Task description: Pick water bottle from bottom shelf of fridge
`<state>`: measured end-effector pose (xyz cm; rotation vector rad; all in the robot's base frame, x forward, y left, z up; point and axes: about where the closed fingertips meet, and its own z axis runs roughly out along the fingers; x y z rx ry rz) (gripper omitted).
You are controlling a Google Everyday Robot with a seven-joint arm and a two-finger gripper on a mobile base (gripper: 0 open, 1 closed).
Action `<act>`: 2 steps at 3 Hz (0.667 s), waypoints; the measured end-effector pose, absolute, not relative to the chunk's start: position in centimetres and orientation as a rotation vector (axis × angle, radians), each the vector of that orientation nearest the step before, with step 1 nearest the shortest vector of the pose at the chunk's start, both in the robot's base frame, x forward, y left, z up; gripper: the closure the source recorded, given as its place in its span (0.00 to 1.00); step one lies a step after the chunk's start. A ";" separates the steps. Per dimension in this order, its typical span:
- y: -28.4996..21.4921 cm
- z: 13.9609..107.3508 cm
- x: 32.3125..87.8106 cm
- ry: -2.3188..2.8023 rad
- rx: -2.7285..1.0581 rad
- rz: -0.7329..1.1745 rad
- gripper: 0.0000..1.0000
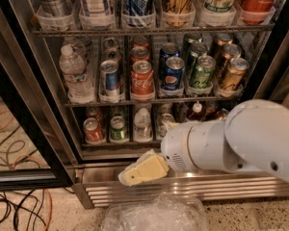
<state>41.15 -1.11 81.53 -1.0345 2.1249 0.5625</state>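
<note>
The small clear water bottle [142, 124] with a white cap stands on the bottom shelf [116, 143] of the fridge [33, 105], between a green can [118, 129] and a silver can [164, 124]. My gripper [142, 170], with pale yellow fingers, is low in front of the steel ledge, just below and slightly left of the bottle, apart from it. The white arm [231, 141] reaches in from the right and hides the right part of the bottom shelf.
A bigger water bottle [75, 73] and several soda cans stand on the middle rack. A white-capped dark bottle [196, 110] sits behind the arm. The ribbed steel base [183, 189] runs below. Clear plastic [154, 213] lies on the floor; cables [14, 206] lie at left.
</note>
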 end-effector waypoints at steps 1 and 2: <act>0.4 76.2 39.3 2.147 -0.965 0.596 0.00; 2.1 70.3 36.6 2.182 -0.918 0.592 0.00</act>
